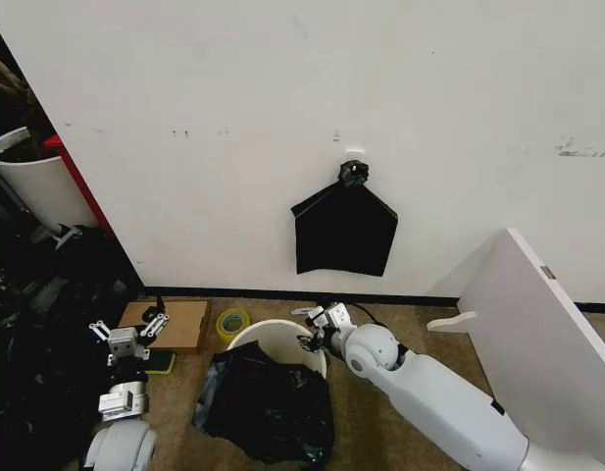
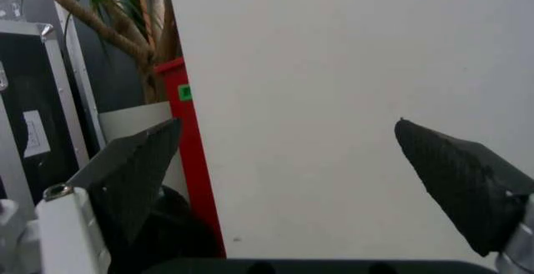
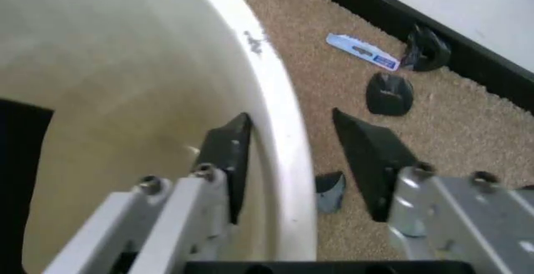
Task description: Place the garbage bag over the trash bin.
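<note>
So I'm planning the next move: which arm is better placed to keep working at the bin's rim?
Probably the right. The right gripper is closing with a finger on each side of the trash bin rim, beside the garbage bag. The left gripper is open, off to the bin's left.

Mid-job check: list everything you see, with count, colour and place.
trash bin: 1, white, on the carpet by the wall
garbage bag: 1, glossy black, draped over the bin's near side
flat bag: 1, matte black, hung on the wall
tape roll: 1, yellow, left of the bin
cardboard: 1, brown, farther left
white panel: 1, leaning at right
right gripper: closing, astride the bin's rim
left gripper: open, held left of the bin
</note>
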Controlling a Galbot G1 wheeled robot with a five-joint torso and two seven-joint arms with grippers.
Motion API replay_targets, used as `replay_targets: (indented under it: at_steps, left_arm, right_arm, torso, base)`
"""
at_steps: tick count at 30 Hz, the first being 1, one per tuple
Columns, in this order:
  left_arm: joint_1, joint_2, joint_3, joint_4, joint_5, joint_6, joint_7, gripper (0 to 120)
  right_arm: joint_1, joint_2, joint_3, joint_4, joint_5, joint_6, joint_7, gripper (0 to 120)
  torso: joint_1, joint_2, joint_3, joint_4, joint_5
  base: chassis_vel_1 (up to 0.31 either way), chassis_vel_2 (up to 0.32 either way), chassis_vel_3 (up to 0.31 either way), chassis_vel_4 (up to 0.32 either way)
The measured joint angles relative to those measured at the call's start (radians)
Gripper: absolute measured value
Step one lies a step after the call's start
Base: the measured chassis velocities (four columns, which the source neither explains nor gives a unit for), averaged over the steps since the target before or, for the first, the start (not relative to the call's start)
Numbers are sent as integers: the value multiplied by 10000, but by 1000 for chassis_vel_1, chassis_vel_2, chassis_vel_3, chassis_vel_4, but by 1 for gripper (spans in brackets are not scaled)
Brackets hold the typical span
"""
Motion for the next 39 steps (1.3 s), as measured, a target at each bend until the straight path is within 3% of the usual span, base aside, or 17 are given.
replay_targets:
  at_steps: [5,10,17,21,22,28,36,39]
  left_arm:
    - [-8,39,36,86,15,-14,-40,100]
    - [-3,61,109,163,16,-59,-111,100]
    - [41,93,233,157,-99,-213,-108,100]
    - [150,180,351,14,-941,-377,631,100]
    - [217,240,406,-59,-1426,-440,1256,100]
    - [119,256,534,33,-1467,-655,2108,100]
    - [283,56,518,-43,-1052,-807,2109,100]
    - [403,44,484,-122,-1020,-844,2105,100]
  right_arm:
    - [-224,-76,111,173,-23,23,-118,15]
    - [-548,-126,220,561,323,53,497,4]
    - [-1179,-229,414,1100,1607,525,2426,3]
    - [-1943,-371,822,1845,2808,1337,3831,2]
    - [-2407,-430,1204,2376,3498,1569,4670,2]
    - [-3754,-620,2061,3603,4916,2720,7021,2]
    - [-4273,-512,2199,3280,4515,3732,7154,2]
    - [-4367,-506,2198,3343,4315,3933,7042,9]
  torso:
    - [0,0,0,0,1]
    - [-1,0,-1,1,1]
    - [-2,0,-1,1,0]
    - [-2,0,-1,-1,-1]
    - [-2,0,-1,-1,-2]
    - [-2,1,-2,-2,2]
    - [-2,1,-1,0,0]
    - [-1,0,-1,1,1]
  base:
    - [0,0,0,0]
    - [0,0,0,0]
    - [0,0,0,0]
    - [0,0,0,0]
    - [0,0,0,0]
    - [0,0,0,0]
    - [0,0,0,0]
    - [0,0,0,0]
